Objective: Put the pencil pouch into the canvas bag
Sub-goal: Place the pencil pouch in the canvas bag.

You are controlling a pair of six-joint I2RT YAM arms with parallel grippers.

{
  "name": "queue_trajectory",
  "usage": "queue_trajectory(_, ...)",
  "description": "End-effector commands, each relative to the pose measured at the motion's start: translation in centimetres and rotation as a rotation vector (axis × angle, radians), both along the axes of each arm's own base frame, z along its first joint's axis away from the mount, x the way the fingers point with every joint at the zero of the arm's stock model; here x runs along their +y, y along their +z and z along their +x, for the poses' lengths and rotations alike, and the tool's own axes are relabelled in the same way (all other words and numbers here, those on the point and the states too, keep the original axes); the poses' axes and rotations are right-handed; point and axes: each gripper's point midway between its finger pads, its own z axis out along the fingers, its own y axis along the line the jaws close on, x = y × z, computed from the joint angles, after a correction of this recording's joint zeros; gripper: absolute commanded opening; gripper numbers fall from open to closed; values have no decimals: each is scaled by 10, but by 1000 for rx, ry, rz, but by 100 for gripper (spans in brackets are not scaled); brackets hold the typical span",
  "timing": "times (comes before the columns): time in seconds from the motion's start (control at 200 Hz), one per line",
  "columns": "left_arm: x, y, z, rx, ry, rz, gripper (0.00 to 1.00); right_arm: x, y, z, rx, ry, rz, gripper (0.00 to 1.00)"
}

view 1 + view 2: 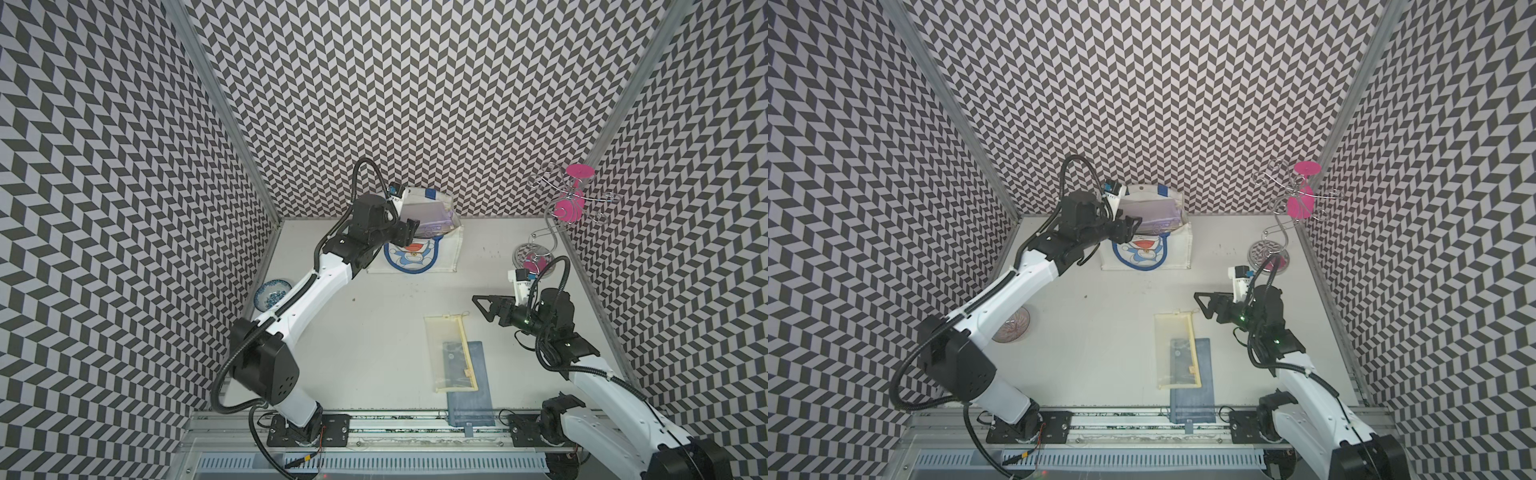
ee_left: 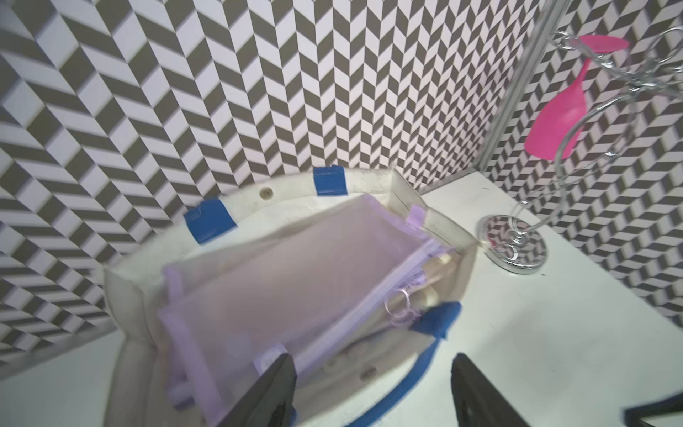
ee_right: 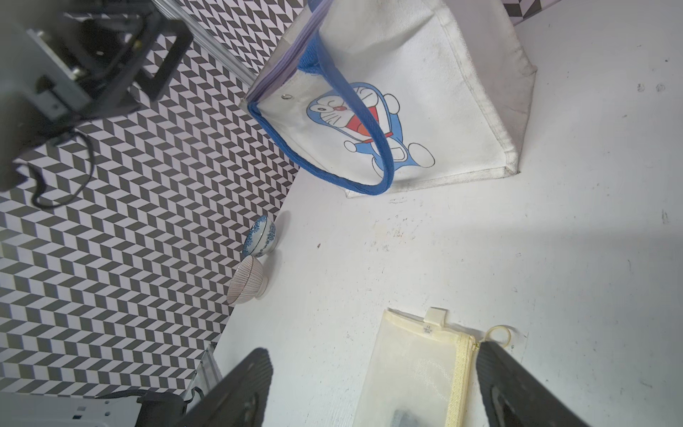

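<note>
The white table (image 1: pixel 374 311) carries everything, walled in by chevron-patterned panels. At its far edge stands the canvas bag (image 1: pixel 446 253) (image 1: pixel 1179 249), upright with its mouth open and the cartoon cat facing the arms; one blue handle droops over the print in the right wrist view (image 3: pixel 425 92). The pencil pouch (image 1: pixel 424 214) (image 1: pixel 1154 214), a lilac mesh one, is inside the bag: the left wrist view shows it lying aslant between the bag's walls (image 2: pixel 295 277), zip edge and ring pull toward the front wall. Nearer the arms, a pale yellow mesh pouch (image 1: pixel 446 353) (image 3: pixel 417 369) lies flat on the table, overlapping a blue-grey flat case (image 1: pixel 473 399) that reaches the table's near edge. In the far right corner stands a wire glass rack (image 1: pixel 561 224) on a round mirrored base, with a pink glass (image 2: pixel 554 111) hanging upside down from it. The left tool (image 1: pixel 412 230) (image 2: pixel 371 360) hangs at the bag's mouth, released, its fingers spread wide; one of them overlaps the pouch's near corner in the wrist view, and whether they touch I cannot tell. The right tool (image 1: pixel 480 300) (image 3: pixel 373 349) hovers above the table near the yellow pouch's zip end, released and holding nothing. Against the left wall sit a blue-patterned bowl (image 3: pixel 260 236) and, just beside it, a striped bowl (image 3: pixel 247 281).
</note>
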Motion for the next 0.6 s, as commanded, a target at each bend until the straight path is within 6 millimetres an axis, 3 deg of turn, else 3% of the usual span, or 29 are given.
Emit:
queue_trajectory(0.0,-9,-36,-57,211,-69,-120,73,1,-9,2,10,18,-19,87)
queue_trajectory(0.105,-18,-71,-103,326,-119,-174,73,8,-21,-1,56,69,-20,87)
queue_trajectory(0.25,-34,-135,-158,494,-168,-220,72,11,-47,-11,148,103,-26,84)
queue_trajectory(0.566,-50,-209,-218,740,-243,-311,70,21,-91,-56,288,183,50,83)
queue_trajectory(0.596,-50,-214,-220,754,-245,-325,70,20,-105,-68,330,196,46,83)
